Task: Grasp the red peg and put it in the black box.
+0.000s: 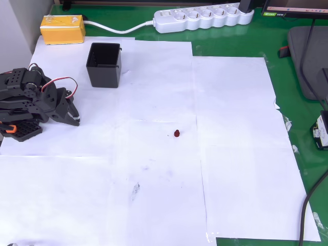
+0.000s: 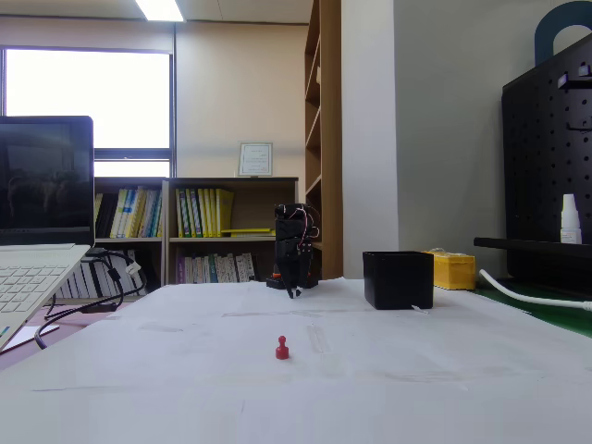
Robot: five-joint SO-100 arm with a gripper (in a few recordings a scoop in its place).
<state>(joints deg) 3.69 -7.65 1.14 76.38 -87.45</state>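
The red peg (image 1: 176,134) is a tiny dark-red stub standing alone on the white paper near the middle of the overhead view; in the fixed view the peg (image 2: 282,348) stands in the foreground. The black box (image 1: 104,64) sits upright and open-topped at the upper left, and the same box (image 2: 398,279) shows right of centre in the fixed view. My gripper (image 1: 75,117) belongs to the black arm folded at the left edge, well left of the peg and below the box. Its jaws look shut with nothing between them. In the fixed view the gripper (image 2: 292,290) points down at the far end of the table.
A yellow box (image 1: 62,29) and a white power strip (image 1: 204,18) lie along the far edge on the green mat (image 1: 241,46). A laptop (image 2: 37,240) with cables stands at the left of the fixed view. White paper sheets (image 1: 154,179) cover the working area.
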